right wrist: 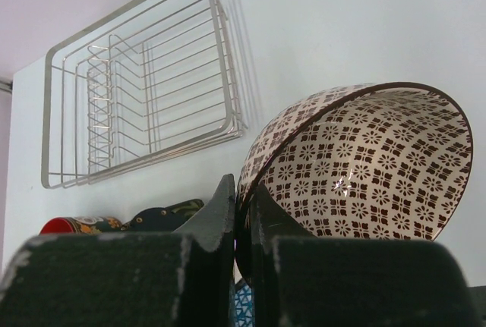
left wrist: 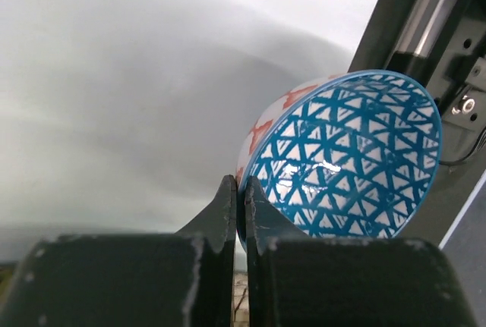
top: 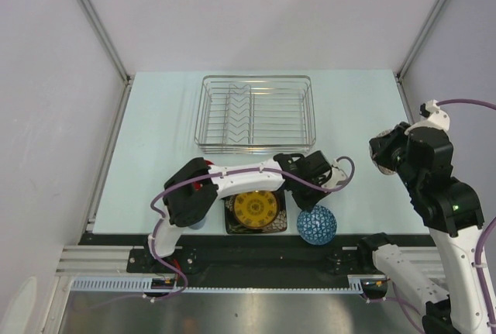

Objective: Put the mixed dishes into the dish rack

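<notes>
My left gripper [top: 304, 194] is shut on the rim of the blue patterned bowl [top: 316, 224] and holds it up near the table's front edge; the left wrist view shows the jaws [left wrist: 236, 183] pinching the bowl's rim [left wrist: 349, 160]. My right gripper [top: 381, 154] is shut on the rim of the brown-and-cream patterned bowl [right wrist: 364, 168], held above the table at the right, jaws [right wrist: 241, 190] clamped. The empty dish rack [top: 256, 113] stands at the back centre. The yellow plate [top: 256, 208] lies on the dark square plate [top: 230, 225]. The mug [right wrist: 68, 225] is mostly hidden under my left arm.
A light-blue cup [top: 198, 225] peeks out beside the left arm's base. The left arm [top: 232, 179] stretches across the front of the table just before the rack. Walls and frame posts close in the table's sides and back.
</notes>
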{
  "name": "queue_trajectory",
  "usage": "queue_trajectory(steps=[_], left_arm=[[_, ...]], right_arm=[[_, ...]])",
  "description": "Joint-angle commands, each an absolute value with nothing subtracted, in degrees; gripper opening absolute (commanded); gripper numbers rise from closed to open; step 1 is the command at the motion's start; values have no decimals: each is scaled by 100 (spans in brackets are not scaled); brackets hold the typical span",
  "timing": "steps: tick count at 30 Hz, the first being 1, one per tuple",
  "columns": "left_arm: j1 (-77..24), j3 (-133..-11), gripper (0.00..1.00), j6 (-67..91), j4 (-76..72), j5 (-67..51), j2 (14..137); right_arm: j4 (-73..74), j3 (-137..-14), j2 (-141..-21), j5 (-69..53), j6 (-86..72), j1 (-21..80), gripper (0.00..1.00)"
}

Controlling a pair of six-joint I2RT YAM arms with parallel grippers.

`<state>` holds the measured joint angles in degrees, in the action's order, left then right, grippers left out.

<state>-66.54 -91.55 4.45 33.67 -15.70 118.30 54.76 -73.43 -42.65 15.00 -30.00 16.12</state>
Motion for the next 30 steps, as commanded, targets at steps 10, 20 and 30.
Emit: queue_trajectory(steps=[10,20,30], left_arm=[[-4783,-12943,0,-1054,6063,217,10854],[-3148,-13421,0,-2108,5582,4226,11601],[-2795,-13745,0,-3093,4544,5765,12752]], right_arm=[[5186,-7611,-4473,1784,-3067,1600,0],[5054,-7480,-4518,1442,-3173,1591,0],[5071,-7243,-4289,1231,-3243,1591,0]])
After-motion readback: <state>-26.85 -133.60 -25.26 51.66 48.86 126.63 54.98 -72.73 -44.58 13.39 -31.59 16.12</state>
